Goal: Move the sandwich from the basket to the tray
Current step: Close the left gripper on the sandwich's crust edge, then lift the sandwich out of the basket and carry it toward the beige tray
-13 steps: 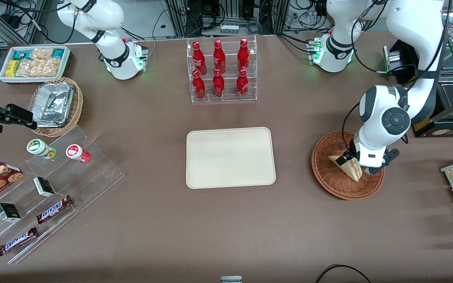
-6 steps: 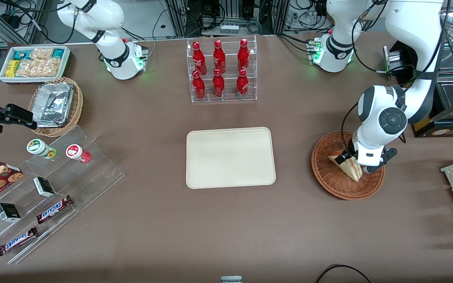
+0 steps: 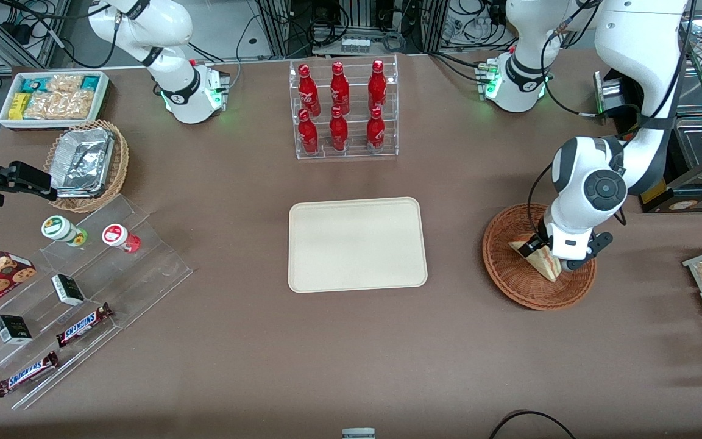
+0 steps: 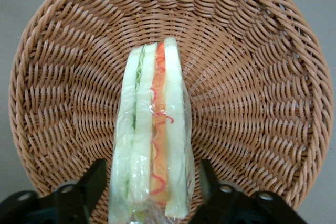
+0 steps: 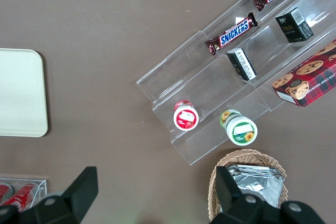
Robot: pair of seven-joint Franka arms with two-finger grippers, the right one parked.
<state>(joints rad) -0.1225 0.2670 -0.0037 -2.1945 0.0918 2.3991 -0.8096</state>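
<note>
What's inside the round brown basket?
Just one sandwich sits in the basket, standing on edge with its red, orange and green filling showing. The gripper has a finger on each side of it. The weave directly under the sandwich is covered.

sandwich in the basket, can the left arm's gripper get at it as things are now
Probably yes. The gripper is low over the basket, a finger on each side of the sandwich. Whether the fingers already press it is unclear.
</note>
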